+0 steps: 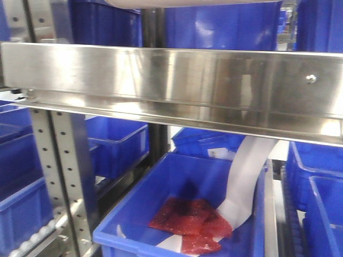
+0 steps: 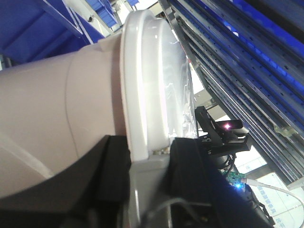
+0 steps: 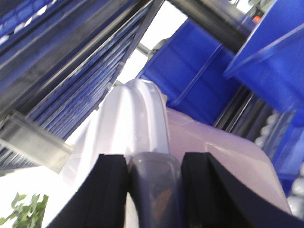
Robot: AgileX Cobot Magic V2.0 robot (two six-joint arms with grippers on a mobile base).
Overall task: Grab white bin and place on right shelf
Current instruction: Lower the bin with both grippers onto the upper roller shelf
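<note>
Steel racking all round, blue crates (image 1: 115,142) on every tier. The shelf (image 1: 171,80) fills the front view: brushed rail, screw head (image 1: 311,78) at its right end, one crate below it with a red bag (image 1: 187,219) inside.

Left claw (image 2: 149,164): clamped on the white bin (image 2: 47,118), pads on either side of the lid rim (image 2: 142,95), tub body running away to one side of the claw.

Right claw (image 3: 154,178): clamped too, grey handle (image 3: 152,185) squeezed between the pads, lid and tub rising straight ahead of the fingertips.

Status as we read it: grab is done, bin carried between both claws. Placement isn't confirmed. A pale strip (image 1: 187,2) at the very top of the front view, above the rail, may be the bin's underside, so we judge it at or above shelf height. We can't tell whether it's resting on the tier. Left to do: seat it, let go, back out.
</note>
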